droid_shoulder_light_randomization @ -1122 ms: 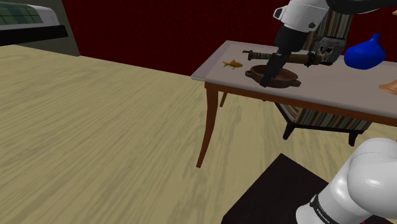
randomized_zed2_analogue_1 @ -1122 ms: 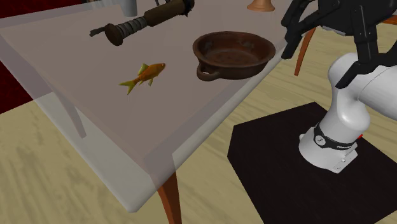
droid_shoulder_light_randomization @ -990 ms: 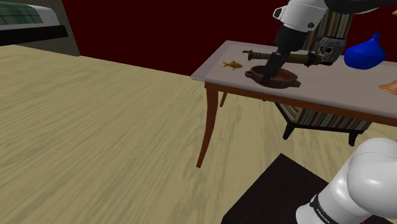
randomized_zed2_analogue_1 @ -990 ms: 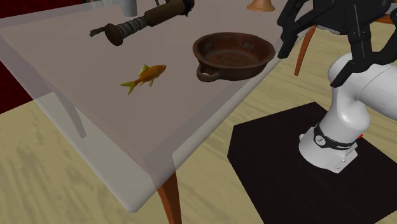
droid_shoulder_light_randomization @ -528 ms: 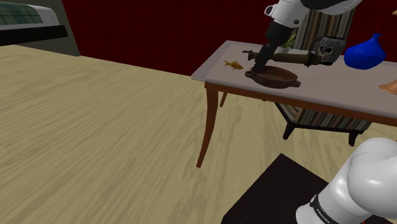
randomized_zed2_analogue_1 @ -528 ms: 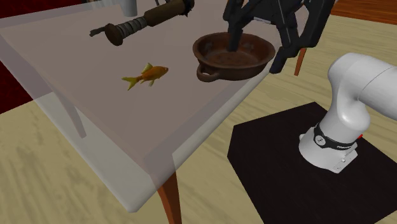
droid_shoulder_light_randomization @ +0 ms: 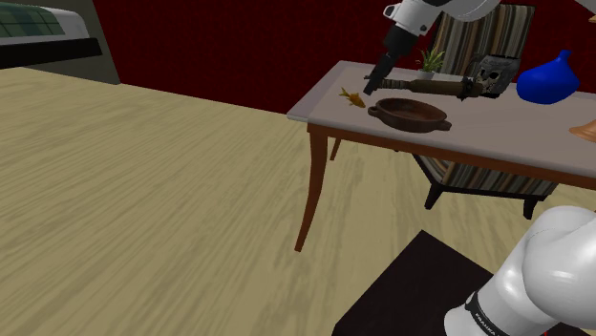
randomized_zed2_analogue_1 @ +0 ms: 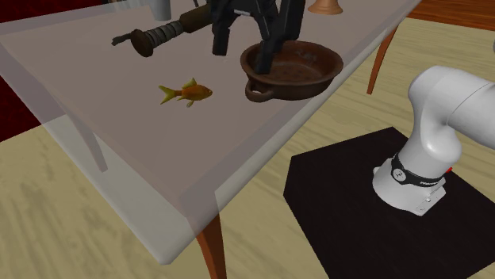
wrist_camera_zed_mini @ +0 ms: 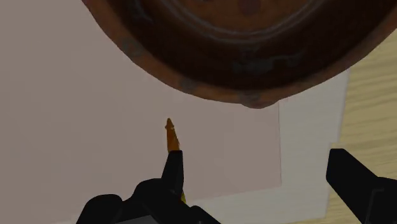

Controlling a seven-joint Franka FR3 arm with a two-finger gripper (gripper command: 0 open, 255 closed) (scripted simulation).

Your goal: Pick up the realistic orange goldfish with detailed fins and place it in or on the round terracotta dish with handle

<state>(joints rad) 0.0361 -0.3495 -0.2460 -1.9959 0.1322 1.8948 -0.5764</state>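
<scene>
The orange goldfish point(randomized_zed2_analogue_1: 186, 93) lies on the pale table top point(randomized_zed2_analogue_1: 95, 119), near the table's corner in the shoulder view point(droid_shoulder_light_randomization: 351, 95). Close beside it stands the round brown dish with a handle point(randomized_zed2_analogue_1: 292, 67) point(droid_shoulder_light_randomization: 411, 113), with nothing in it. My black gripper point(randomized_zed2_analogue_1: 242, 46) point(droid_shoulder_light_randomization: 372, 84) hangs open above the table between fish and dish. In the wrist view the fish point(wrist_camera_zed_mini: 170, 135) is a thin orange sliver just past one fingertip point(wrist_camera_zed_mini: 173, 170), partly hidden by it. The dish point(wrist_camera_zed_mini: 254, 44) lies beyond it, and nothing sits between the fingers of the gripper point(wrist_camera_zed_mini: 267, 184).
A long dark handled tool point(randomized_zed2_analogue_1: 182, 28) point(droid_shoulder_light_randomization: 430, 86) lies behind the fish and dish. A skull-like mask point(droid_shoulder_light_randomization: 494, 74), a blue vase point(droid_shoulder_light_randomization: 546, 81) and a small plant point(droid_shoulder_light_randomization: 430, 59) stand farther along the table. A striped chair point(droid_shoulder_light_randomization: 478, 177) is behind it. The table edge point(randomized_zed2_analogue_1: 238, 182) is near the fish.
The gripper has swung from beyond the dish's far side across it toward the goldfish, staying open. The fish has turned slightly on the table.
</scene>
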